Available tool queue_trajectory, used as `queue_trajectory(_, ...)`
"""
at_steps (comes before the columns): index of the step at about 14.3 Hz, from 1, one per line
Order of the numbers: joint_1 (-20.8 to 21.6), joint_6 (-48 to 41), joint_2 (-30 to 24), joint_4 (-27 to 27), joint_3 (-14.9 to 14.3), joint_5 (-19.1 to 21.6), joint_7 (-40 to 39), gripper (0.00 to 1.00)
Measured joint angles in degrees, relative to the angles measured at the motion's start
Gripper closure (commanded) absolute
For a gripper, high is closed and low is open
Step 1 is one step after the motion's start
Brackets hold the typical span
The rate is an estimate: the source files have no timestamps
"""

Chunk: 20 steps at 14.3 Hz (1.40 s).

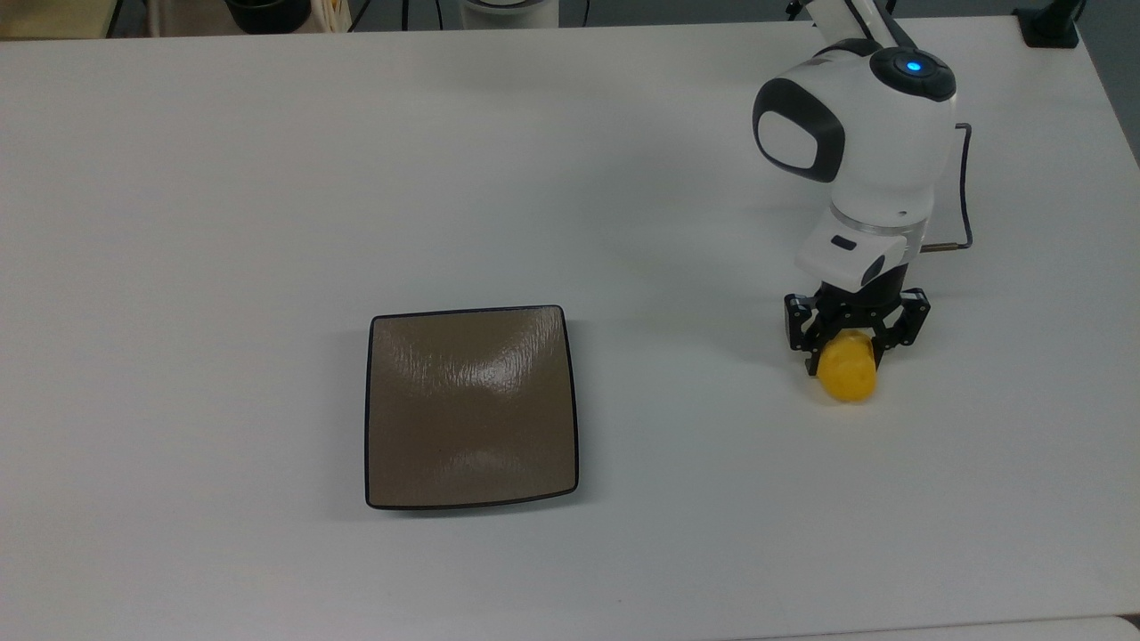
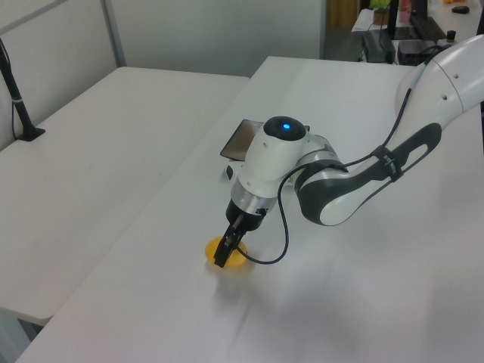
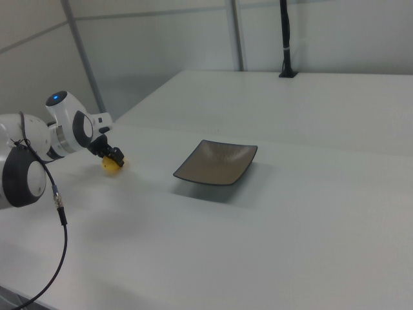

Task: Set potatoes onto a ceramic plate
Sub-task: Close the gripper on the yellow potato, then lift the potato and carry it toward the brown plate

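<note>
The potato is a small yellow lump lying on the white table at the top view's right. My gripper points down over it, its black fingers pressed against the potato's two sides, shut on it. The left view has the potato peeking out under the gripper. In the right view the potato sits at the far left under the gripper. The ceramic plate is a square glossy brown dish with a black rim, empty, well to the top view's left of the potato; plate, plate.
A thin dark cable loops off the arm's wrist. A black clamp post stands at the table's far right corner in the top view. In the left view, a second white table adjoins, with a black pole.
</note>
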Motion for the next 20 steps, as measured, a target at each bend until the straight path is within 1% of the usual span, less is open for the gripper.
queue_trajectory(5,0.0,-1.2,-0.4,0.0,0.0,0.0,1.2,1.0)
queue_trajectory(7,0.0,-3.1,-1.9,0.0,0.0,0.0,1.5,1.0)
queue_trajectory(9,0.0,-5.5,-4.7,-0.2,0.0,0.2,1.7,1.0)
queue_trajectory(12,-0.5,-10.6,-11.0,-2.0,-0.1,0.2,1.8,1.0)
queue_trajectory(15,-1.4,-17.6,-18.8,-5.4,-0.3,0.6,1.8,1.0)
queue_trajectory(17,-2.5,-21.9,-24.2,-7.7,-0.6,2.6,0.6,0.99)
queue_trajectory(20,-4.5,-28.0,-32.3,-11.0,-1.9,7.3,-5.8,0.99)
